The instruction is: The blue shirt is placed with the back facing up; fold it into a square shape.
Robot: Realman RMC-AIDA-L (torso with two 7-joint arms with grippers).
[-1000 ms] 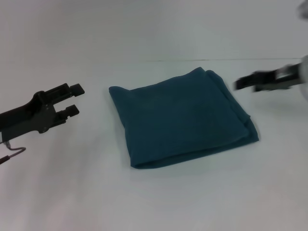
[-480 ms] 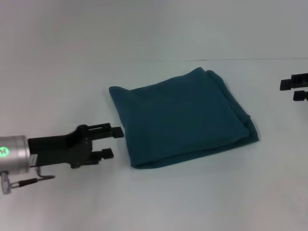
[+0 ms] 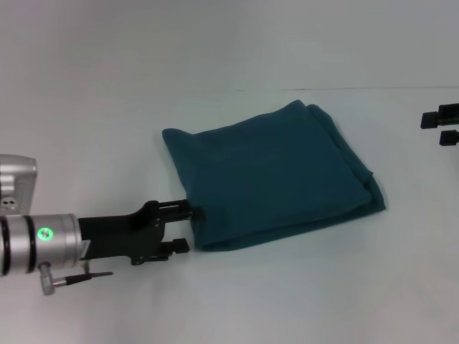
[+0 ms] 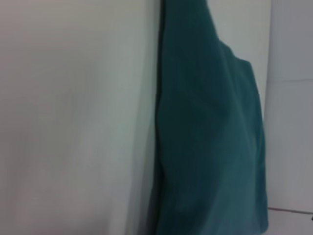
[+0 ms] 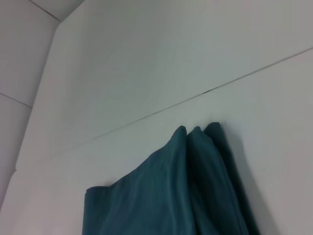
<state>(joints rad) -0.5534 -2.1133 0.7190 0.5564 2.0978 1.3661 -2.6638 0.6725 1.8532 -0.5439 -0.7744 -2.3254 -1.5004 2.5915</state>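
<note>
On the white counter (image 3: 86,86), in the head view, the blue shirt (image 3: 269,175) lies folded into a rough square near the middle. The left gripper (image 3: 188,228) sits low at the shirt's near-left corner, jaws parted — the upper finger touches the fabric edge, the lower one lies just beside it. The right gripper (image 3: 445,127) is at the far right edge of the view, well apart from the shirt, jaws parted and empty.

From the left wrist, the shirt (image 4: 210,142) fills much of the picture, its folded edge running along the bare counter (image 4: 73,117).

From the right wrist, stacked folds of the shirt (image 5: 176,191) show at one corner — layered edges side by side on the counter (image 5: 146,58).
</note>
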